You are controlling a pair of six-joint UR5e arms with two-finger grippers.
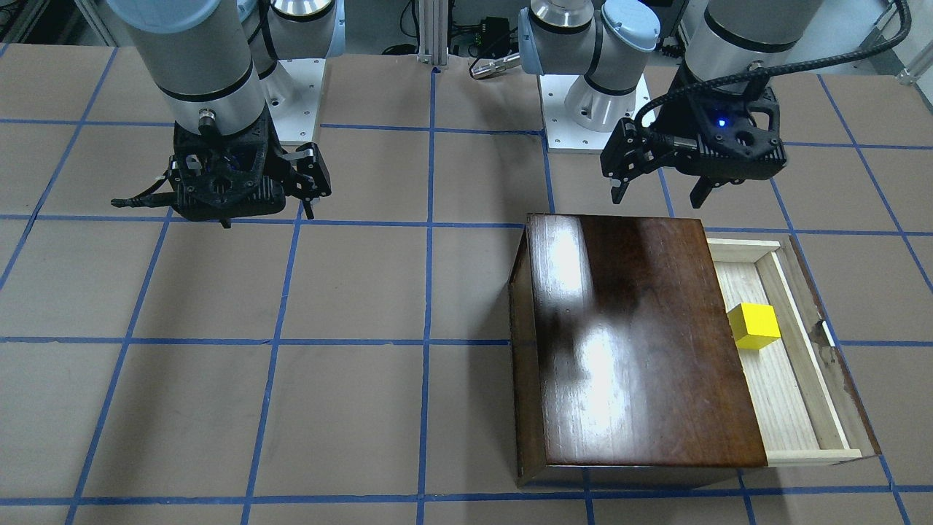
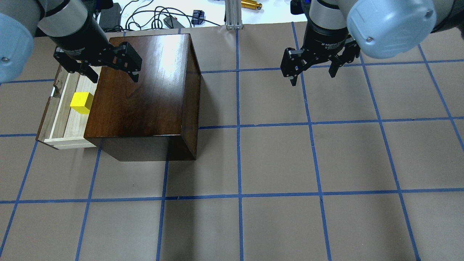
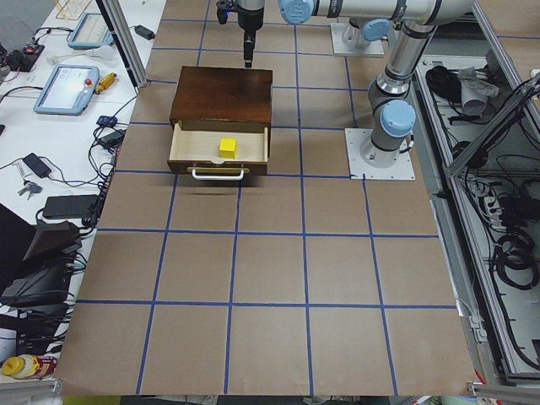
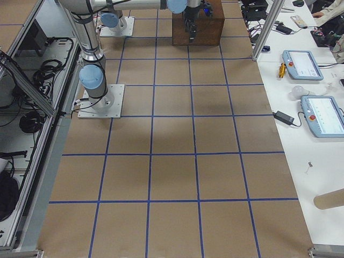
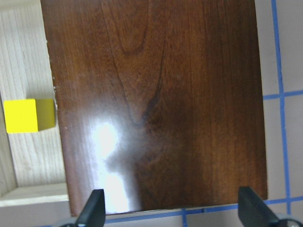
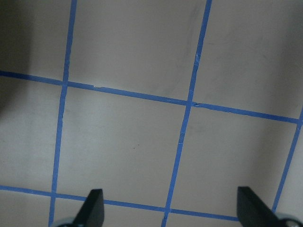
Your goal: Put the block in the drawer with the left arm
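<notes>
One bright yellow block [image 1: 754, 326] sits in pale drawer [image 1: 800, 379].

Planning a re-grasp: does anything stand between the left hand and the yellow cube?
Nothing visible does. The cube lies uncovered in the open drawer, right beside the box; the open left hand hangs above the box.

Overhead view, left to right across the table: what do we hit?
In order: drawer → block → wooden box → right tool. The left tool is left out because it overlaps both drawer and box.
</notes>
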